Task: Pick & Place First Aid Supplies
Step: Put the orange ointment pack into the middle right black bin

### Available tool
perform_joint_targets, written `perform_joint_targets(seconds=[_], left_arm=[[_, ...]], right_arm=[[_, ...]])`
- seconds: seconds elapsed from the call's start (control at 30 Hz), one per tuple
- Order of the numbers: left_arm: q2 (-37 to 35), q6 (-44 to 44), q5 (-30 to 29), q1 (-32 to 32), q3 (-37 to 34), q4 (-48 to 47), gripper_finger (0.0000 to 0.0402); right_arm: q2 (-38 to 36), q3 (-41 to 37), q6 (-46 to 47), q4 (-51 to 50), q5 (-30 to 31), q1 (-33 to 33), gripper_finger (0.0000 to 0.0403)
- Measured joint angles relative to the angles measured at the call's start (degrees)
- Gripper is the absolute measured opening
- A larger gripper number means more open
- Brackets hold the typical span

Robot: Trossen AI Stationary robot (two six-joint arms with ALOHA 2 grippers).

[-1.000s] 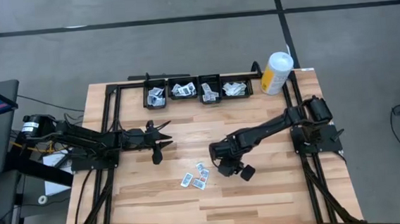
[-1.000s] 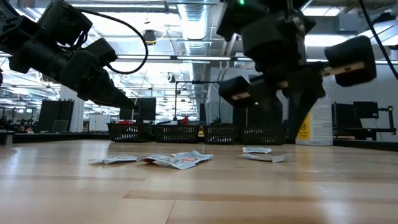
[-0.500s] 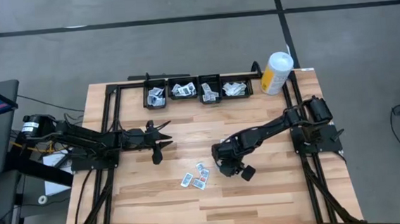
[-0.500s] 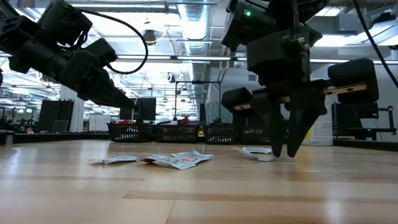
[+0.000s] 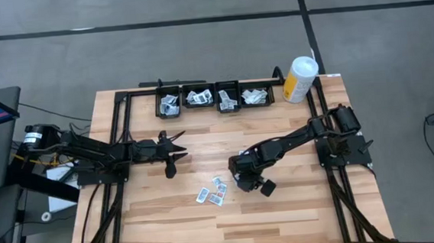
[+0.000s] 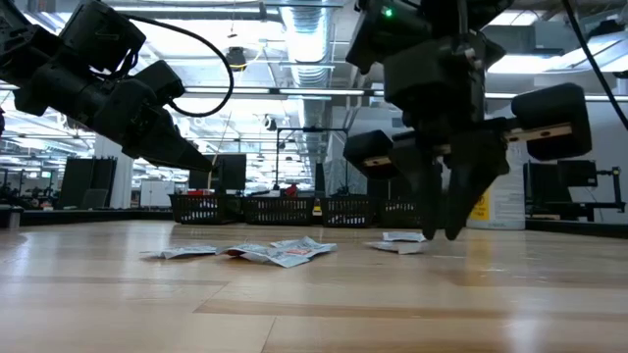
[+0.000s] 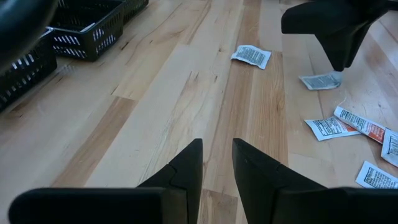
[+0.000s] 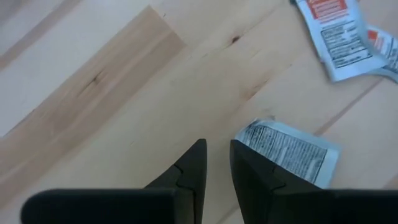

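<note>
At table centre, the right gripper (image 8: 214, 163), nearly closed and empty, hangs over a packet (image 8: 287, 152) at its four o'clock; I judge it must open, shift, then pinch.

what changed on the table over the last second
The right end effector dropped toward the table, ending beside one packet without holding it. The left end effector, the bins and the canister stayed put.

Wooden bench (image 5: 284, 209): packets (image 5: 211, 192) scattered mid-bench, four black bins (image 5: 214, 98) along the far edge, a canister (image 5: 300, 78) at its corner.
</note>
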Motion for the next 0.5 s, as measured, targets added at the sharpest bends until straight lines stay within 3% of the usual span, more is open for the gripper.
perform_joint_targets(seconds=[0.5], left_arm=[[0.01,0.00,0.00,0.01,0.02,0.00,0.0088]], right_arm=[[0.00,0.58,-0.01,1.31,1.33,0.00,0.0066]])
